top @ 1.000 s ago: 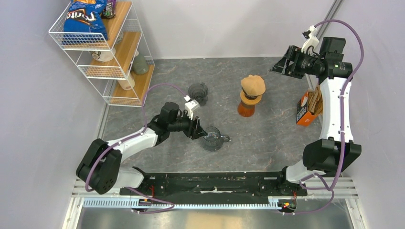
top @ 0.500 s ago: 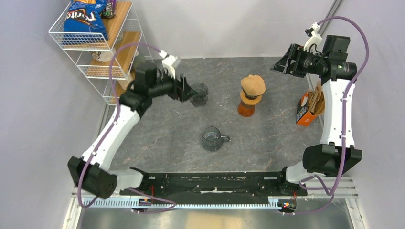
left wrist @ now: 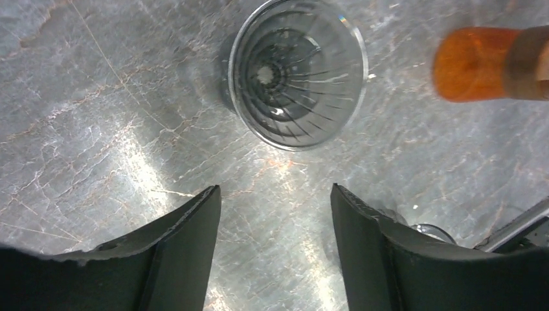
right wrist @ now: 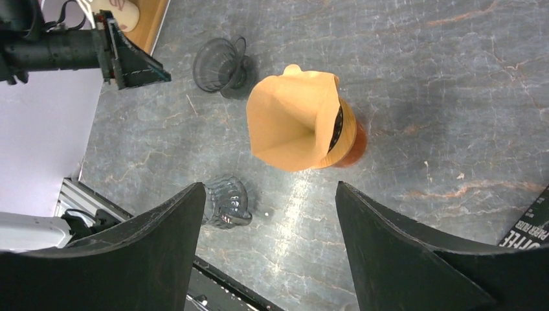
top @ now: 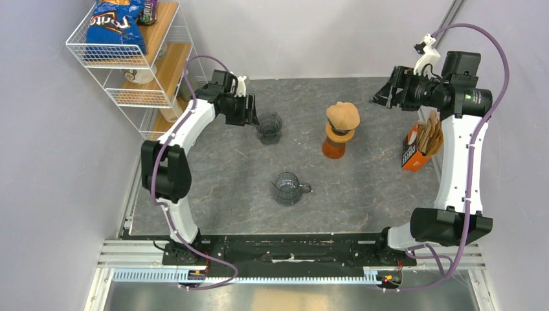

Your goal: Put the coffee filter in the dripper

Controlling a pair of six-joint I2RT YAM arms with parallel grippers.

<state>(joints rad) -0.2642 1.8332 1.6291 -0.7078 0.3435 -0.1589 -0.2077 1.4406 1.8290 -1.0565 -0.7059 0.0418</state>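
Where the grey marbled surface (top: 213, 175) spreads out in front of the two arms, four things stand on it: one orange glass vessel with a brown collar (top: 335, 148), one clear ribbed glass cone dripper (top: 269, 127), one clear glass jug with a handle (top: 287, 188), and one orange cardboard box (top: 409, 154) holding brown paper filters (top: 428, 135) packed too tightly to count. A single tan paper coffee filter (top: 342, 115) sits opened out in the mouth of the orange vessel and hides its rim, so how deep it is seated cannot be told; in the right wrist view it seems to lean a little to one side. The left gripper (top: 249, 111) hovers just beside the clear dripper, its two fingers spread with nothing between them. The right gripper (top: 383, 94) hangs high at the far right, likewise released and empty. One white wire rack with three wooden shelves (top: 139, 65) stands at the far left, its top cut off by the frame. One blue crisp bag (top: 116, 26) lies on the top shelf, and the other items there are hard to make out. The left wrist view catches only a sliver of the jug at its lower edge.
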